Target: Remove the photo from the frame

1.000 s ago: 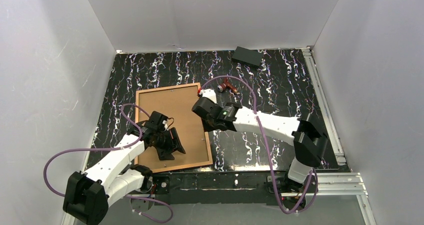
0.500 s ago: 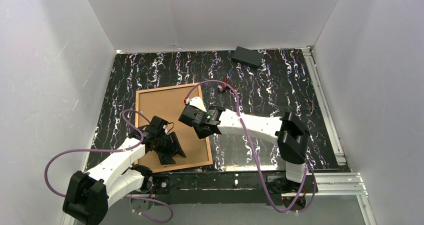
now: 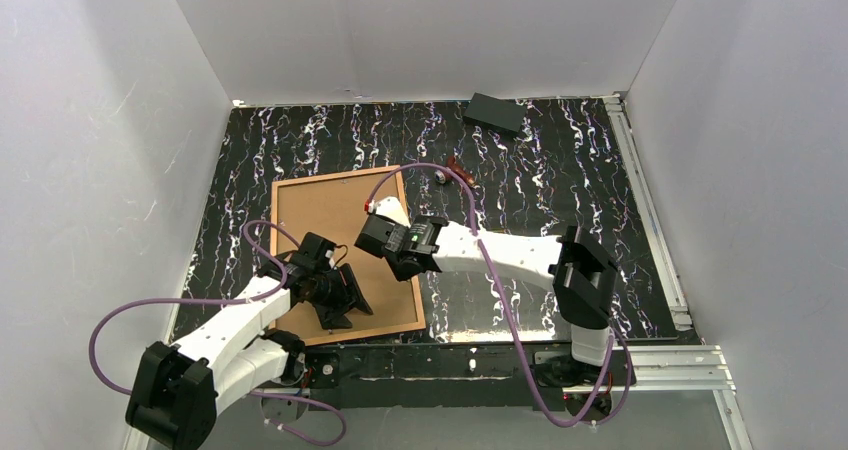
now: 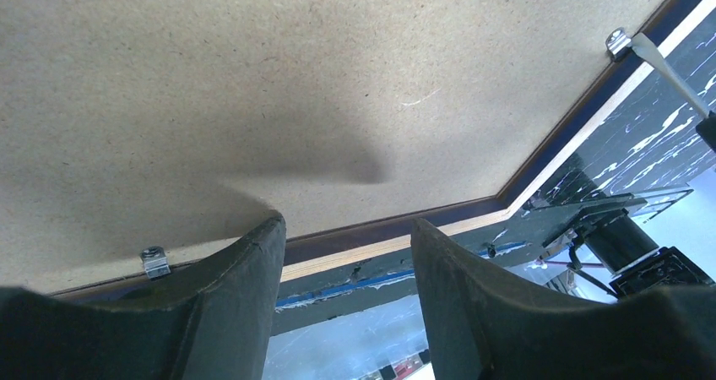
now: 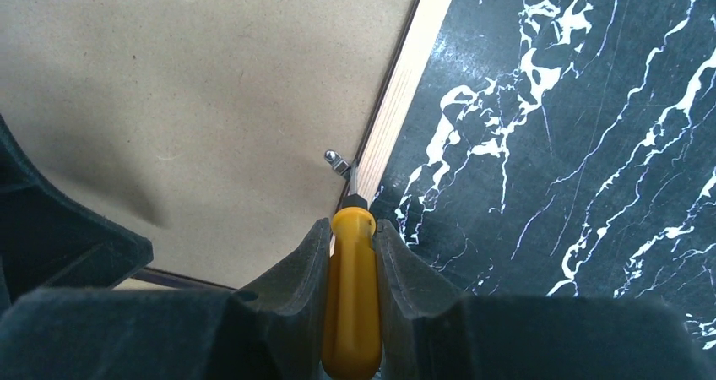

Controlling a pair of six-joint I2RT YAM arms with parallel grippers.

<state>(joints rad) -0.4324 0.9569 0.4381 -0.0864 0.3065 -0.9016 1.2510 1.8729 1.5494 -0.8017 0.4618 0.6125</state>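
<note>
The frame (image 3: 418, 305) lies face down on the black marbled table, so only the photo's plain brown board back (image 3: 325, 220) shows. My left gripper (image 3: 345, 298) is open and empty over the frame's near edge; in the left wrist view its fingers (image 4: 346, 228) straddle the dark border (image 4: 405, 219) beside a metal clip (image 4: 154, 260). My right gripper (image 3: 380, 242) is shut on a yellow-handled screwdriver (image 5: 352, 295). The screwdriver's tip sits at a metal clip (image 5: 338, 162) on the frame's right edge (image 5: 405, 84). The printed side is hidden.
A black block (image 3: 497, 113) lies at the far edge of the table. A small red-brown tool (image 3: 455, 170) lies beyond the frame's far right corner. White walls enclose three sides. An aluminium rail (image 3: 650, 220) runs along the right.
My right gripper has moved left and nearer with the screwdriver, from the frame's far right corner to its right edge. My left gripper has shifted slightly toward the near edge.
</note>
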